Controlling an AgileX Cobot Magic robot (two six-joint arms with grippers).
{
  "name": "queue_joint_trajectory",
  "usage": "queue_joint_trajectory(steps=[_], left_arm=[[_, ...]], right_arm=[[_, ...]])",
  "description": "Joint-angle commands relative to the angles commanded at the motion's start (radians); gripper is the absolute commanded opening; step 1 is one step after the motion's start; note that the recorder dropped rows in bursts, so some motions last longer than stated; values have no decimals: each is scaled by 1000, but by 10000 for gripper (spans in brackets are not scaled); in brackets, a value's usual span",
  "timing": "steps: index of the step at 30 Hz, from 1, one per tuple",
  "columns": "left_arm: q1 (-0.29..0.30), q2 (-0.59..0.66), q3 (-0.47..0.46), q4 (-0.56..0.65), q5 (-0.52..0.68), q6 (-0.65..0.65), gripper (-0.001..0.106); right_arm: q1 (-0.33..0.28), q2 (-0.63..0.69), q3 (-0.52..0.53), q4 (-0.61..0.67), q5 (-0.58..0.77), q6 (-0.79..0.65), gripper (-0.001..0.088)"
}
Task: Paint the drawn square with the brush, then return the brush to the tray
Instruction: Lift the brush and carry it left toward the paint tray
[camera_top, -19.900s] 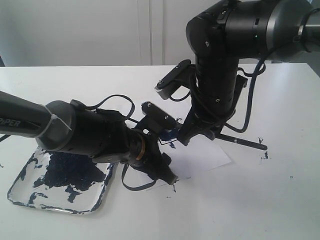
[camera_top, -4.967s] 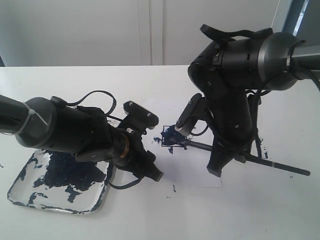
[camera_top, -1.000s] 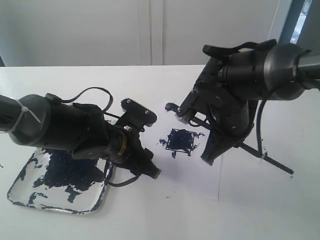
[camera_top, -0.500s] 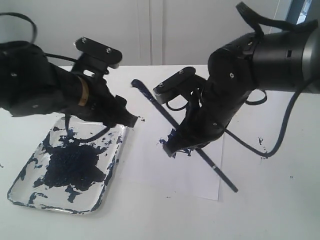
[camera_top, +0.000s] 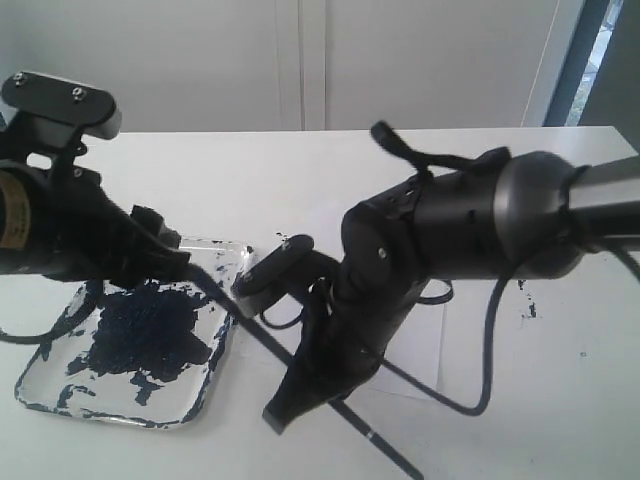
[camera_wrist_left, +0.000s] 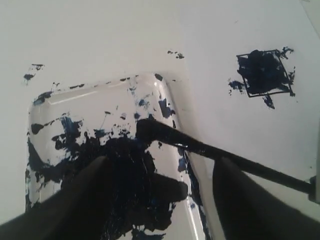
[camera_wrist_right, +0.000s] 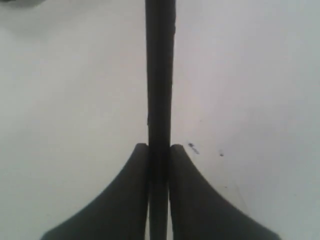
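The brush (camera_top: 235, 320) slants from the tray (camera_top: 190, 395) down toward the table's front edge. My right gripper (camera_top: 290, 400) is shut on its thin black handle (camera_wrist_right: 160, 75), which runs straight out between the two fingers (camera_wrist_right: 135, 200). In the left wrist view the brush's dark tip (camera_wrist_left: 145, 129) lies over the paint-splattered tray (camera_wrist_left: 100, 87), just inside its rim. The drawn square (camera_wrist_left: 264, 72) is daubed blue-black; in the exterior view the right arm hides it. My left gripper (camera_wrist_left: 162, 170) hangs open above the tray, holding nothing, near the brush tip (camera_top: 195, 280).
The white paper (camera_top: 425, 345) lies under the right arm, beside the tray. Dark paint specks (camera_top: 527, 305) dot the table at the right. The left arm (camera_top: 60, 225) looms over the tray's far side.
My right arm has swung left and down with the brush, bringing its tip over the tray and covering the painted square. The left arm has drawn back to the left.
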Motion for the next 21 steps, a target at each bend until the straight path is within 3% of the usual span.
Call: queue_joint_trajectory(steps=[6,14,16,19,21], left_arm=[[0,-96,65,-9,-2,-19,628],[0,-199,138,-13,-5,-28,628],[0,-199,147,-20,-2,-28,628],[0,-199,153,-24,3,-28,628],[0,-199,153,-24,-2,-28,627]], right_arm=[[45,45,0,9,-45,0,0],[45,68,0,38,-108,18,2],[45,66,0,38,-138,49,63],[45,58,0,40,-149,52,258],[45,47,0,42,-147,52,340]])
